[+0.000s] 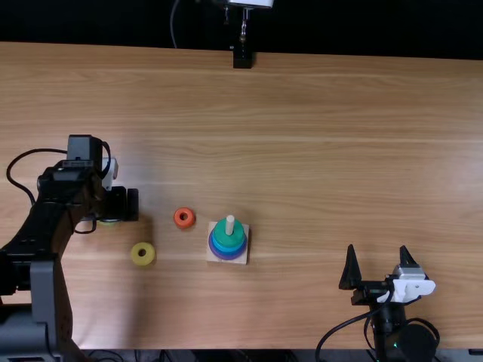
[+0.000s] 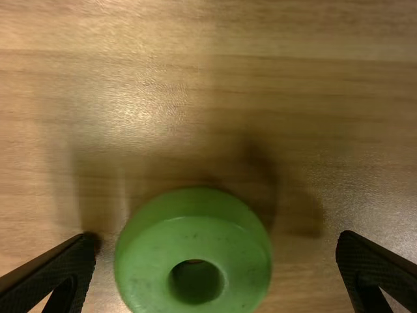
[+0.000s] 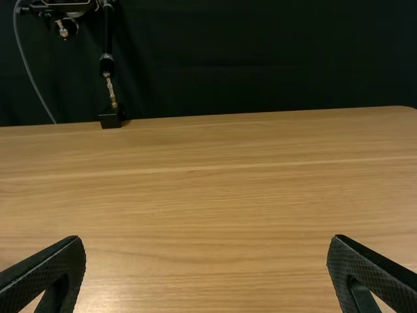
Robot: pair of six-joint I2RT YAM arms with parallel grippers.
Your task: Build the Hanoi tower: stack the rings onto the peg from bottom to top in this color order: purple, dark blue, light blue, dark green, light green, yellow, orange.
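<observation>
Left gripper [image 1: 113, 207] is released, its 2 fingers well apart over the left part of the table [image 1: 324, 158]. In the left wrist view the light green ring [image 2: 195, 218] lies flat on the wood between the fingers, with bare table showing on each side of it; neither finger touches it. Its hole faces up. Right gripper [image 1: 379, 265] is also released, with 2 fingers spread and nothing between them, above the near right part of the table. Peg [image 1: 229, 222] stands upright on a square wooden base [image 1: 211, 257], left of the middle in the top view. Stack on the peg counts 4 rings, bottom to top: purple ring [image 1: 229, 258], dark blue ring [image 1: 228, 253], light blue ring [image 1: 227, 248], dark green ring [image 1: 228, 236]. Order agrees with the first 4 colours of the task. Peg tip shows above the dark green ring. Off the peg: 3 rings. Orange ring [image 1: 177, 219] lies flat near the base, on its left side in the top view; yellow ring [image 1: 136, 255] lies flat between the left gripper and the base, nearer the table's near edge than the orange one. At the table's far edge sits a black stand [image 1: 242, 59].
</observation>
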